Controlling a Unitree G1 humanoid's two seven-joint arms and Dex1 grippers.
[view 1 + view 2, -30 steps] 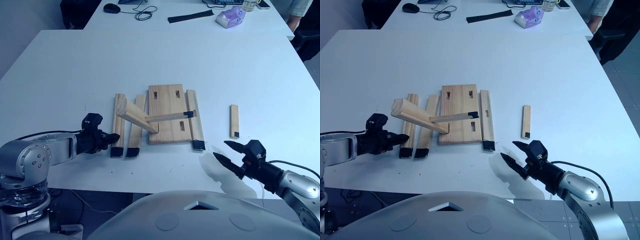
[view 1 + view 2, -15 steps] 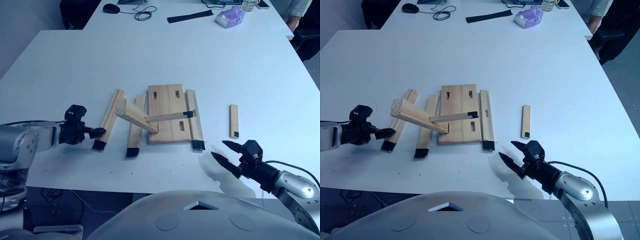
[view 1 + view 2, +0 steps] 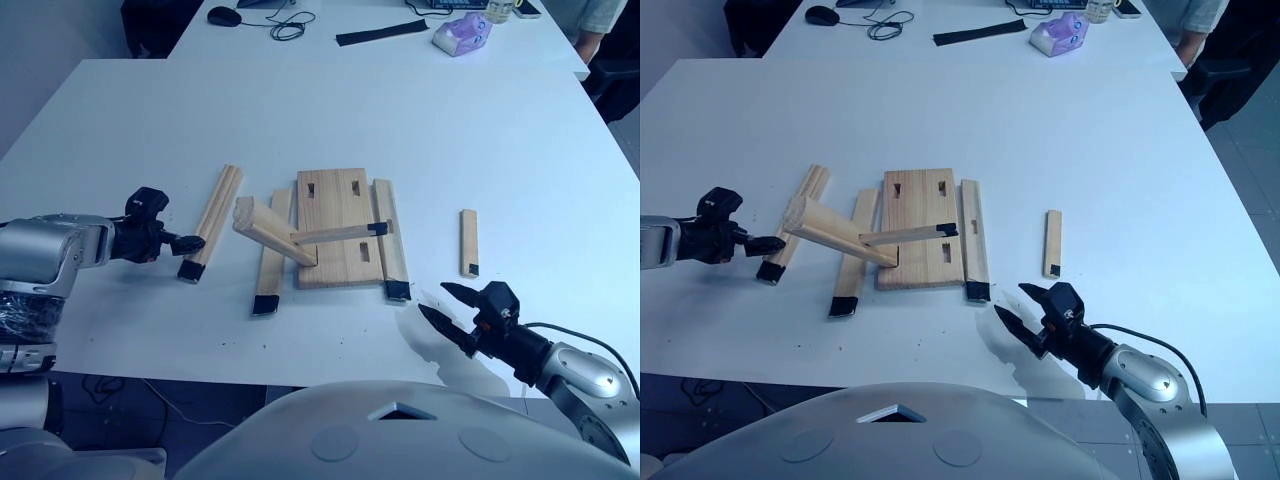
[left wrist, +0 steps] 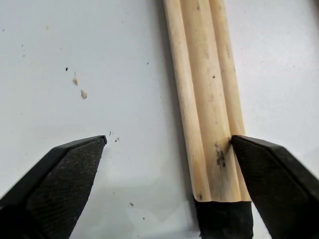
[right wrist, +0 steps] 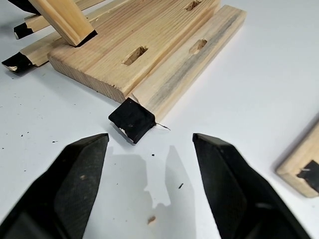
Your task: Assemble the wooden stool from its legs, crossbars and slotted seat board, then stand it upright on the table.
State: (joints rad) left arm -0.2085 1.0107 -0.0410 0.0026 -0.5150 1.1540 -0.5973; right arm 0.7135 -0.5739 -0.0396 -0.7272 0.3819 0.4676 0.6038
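White table (image 3: pixel 420 130): slotted seat board (image 3: pixel 335 205) is laid flat mid-table. One leg (image 3: pixel 391 245) is laid along its right edge and one leg (image 3: pixel 270 265) along its left. A tilted leg (image 3: pixel 262 226) is propped over the board, with a crossbar (image 3: pixel 335 235) joined to it. A short crossbar (image 3: pixel 468 242) is set well apart to the right.

The outer left leg (image 3: pixel 212 220) is judged the piece in hand. The left gripper (image 4: pixel 168 139) is seen open. The leg's black-capped end lies between the jaws, touching one finger (image 4: pixel 269 174), with the other apart on bare table. The jaws should be centred across the leg's width before closing. The grip is best taken just above the cap, and the lift kept level so the tilted leg is not knocked.

The right gripper (image 5: pixel 150 135) is held open near the front table edge, just before the right leg's capped end, nothing held.
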